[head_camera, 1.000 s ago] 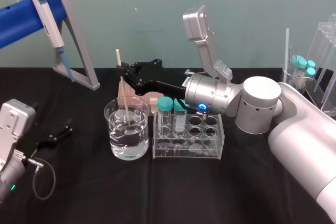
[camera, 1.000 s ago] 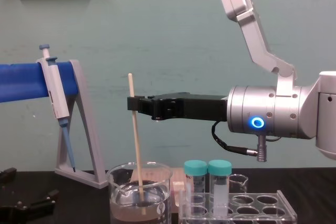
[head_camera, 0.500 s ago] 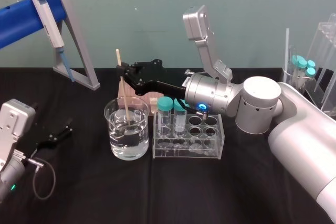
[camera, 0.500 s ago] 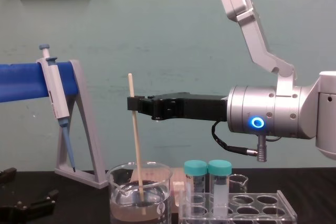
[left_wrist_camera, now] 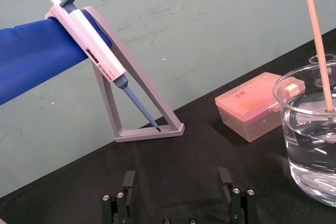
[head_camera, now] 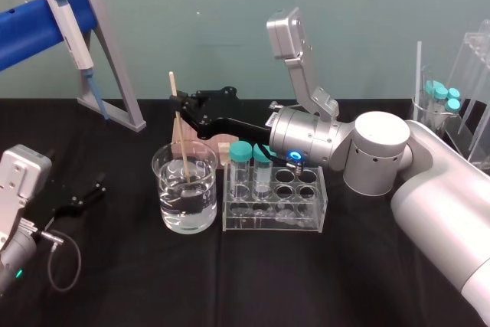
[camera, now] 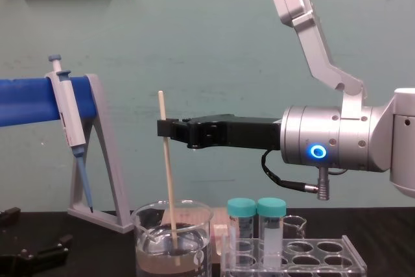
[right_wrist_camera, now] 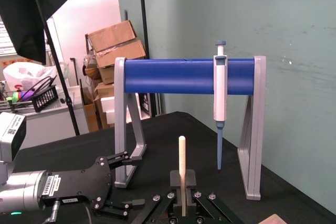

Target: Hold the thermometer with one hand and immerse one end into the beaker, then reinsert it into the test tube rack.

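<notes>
The right hand, slim and black on a silver arm, has its jaws pinched around the thermometer, a thin pale rod, near its top. The rod stands almost upright, its lower end under water in the wide glass beaker. Just beside the beaker on the black worktop sits the clear acrylic rack, most holes free. The left hand rests low, well apart, jaws wide open, empty
</notes>
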You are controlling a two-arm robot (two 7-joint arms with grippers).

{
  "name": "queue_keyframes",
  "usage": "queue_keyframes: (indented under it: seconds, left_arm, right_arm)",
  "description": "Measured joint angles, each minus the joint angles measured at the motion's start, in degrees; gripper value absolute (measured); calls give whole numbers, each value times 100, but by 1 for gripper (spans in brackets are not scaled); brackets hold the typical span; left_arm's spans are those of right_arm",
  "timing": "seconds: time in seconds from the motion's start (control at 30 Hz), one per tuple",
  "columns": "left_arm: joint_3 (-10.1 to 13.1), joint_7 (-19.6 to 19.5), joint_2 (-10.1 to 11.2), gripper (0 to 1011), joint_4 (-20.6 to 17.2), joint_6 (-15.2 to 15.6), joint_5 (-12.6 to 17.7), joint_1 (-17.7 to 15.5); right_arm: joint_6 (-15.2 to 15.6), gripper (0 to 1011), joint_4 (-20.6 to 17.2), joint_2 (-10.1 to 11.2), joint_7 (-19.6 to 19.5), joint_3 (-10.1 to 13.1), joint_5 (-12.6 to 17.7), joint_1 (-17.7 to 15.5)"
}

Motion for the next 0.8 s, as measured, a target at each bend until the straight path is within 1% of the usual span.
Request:
queue_keyframes:
  seconds: [0.8]
  left_arm:
    - [0, 0, 0, 1004, 0, 0, 0, 0]
  right_arm:
    - [0, 46, 0, 0, 0, 0, 0, 0]
